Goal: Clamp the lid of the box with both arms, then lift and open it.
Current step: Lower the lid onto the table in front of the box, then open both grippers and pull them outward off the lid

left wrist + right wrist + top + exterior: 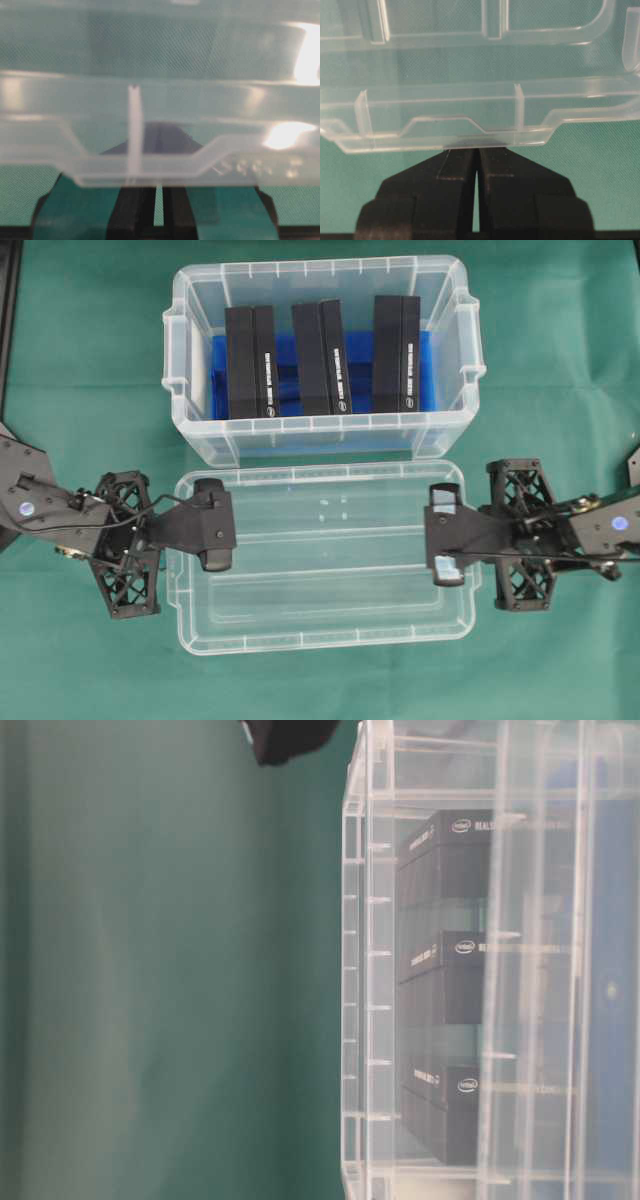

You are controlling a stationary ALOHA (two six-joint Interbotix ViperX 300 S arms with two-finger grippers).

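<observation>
Both grippers, L (212, 525) & R (446, 533), pinch lid (320, 570) ends at 9 & 3; box (200, 435) at 12.

black blocks (445, 970) in box (365, 1020) | Intel oval logo + "REALS…" partly legible | other print too small

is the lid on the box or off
Off: the lid lies beside the open box, with both short ends pinched by the grippers.

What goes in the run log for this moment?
lid: off box, flat beside it | left gripper: shut on lid | right gripper: shut on lid
</observation>
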